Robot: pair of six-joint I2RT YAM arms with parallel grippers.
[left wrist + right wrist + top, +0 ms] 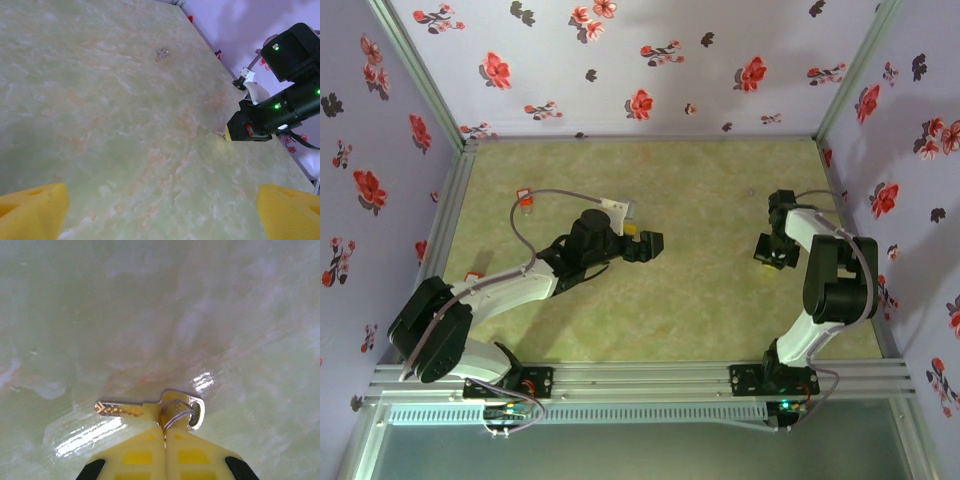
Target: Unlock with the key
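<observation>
Seen from above, the left pincer (648, 244) reaches high over the green table (720, 320). It points toward the right pincer (772, 258), which points down at the table, well apart from it.

On the left wrist camera, the left pincer's yellow fingertips (35, 207) sit at the bottom corners, spread wide, with bare table between them. Ahead and to the right, the right pincer (226, 134) touches the table. Far ahead lies a small grey thing (162, 52), too small to tell.

On the right wrist camera, the right pincer (164, 429) is pressed together, pinching the key (145, 408) by the ring (176, 416) at its head. The key lies flat on the table just ahead of the tips, blade pointing left.
</observation>
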